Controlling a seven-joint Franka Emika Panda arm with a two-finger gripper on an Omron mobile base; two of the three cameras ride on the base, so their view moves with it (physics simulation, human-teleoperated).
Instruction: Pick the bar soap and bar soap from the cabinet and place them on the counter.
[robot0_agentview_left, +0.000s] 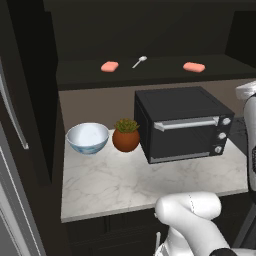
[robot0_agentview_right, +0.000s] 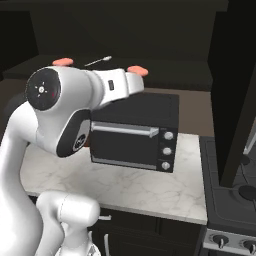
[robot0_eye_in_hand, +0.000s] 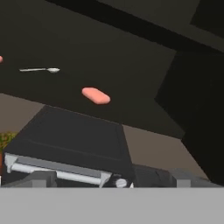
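Rises as a white arm (robot0_agentview_right: 20, 150) from the base, with the rounded shoulder (robot0_agentview_left: 192, 212) well below and behind the hand. Bends at a large round elbow joint (robot0_agentview_right: 50, 90), just behind the hand and about level with it. Stretches forward from there through a short white wrist (robot0_agentview_right: 117, 85), roughly level and tipped slightly upward. Ends in the gripper (robot0_eye_in_hand: 116, 180), jaws spread wide apart. Shows two dark fingertips (robot0_eye_in_hand: 41, 178) at the bottom of the hand view, one far to each side, with nothing between them.
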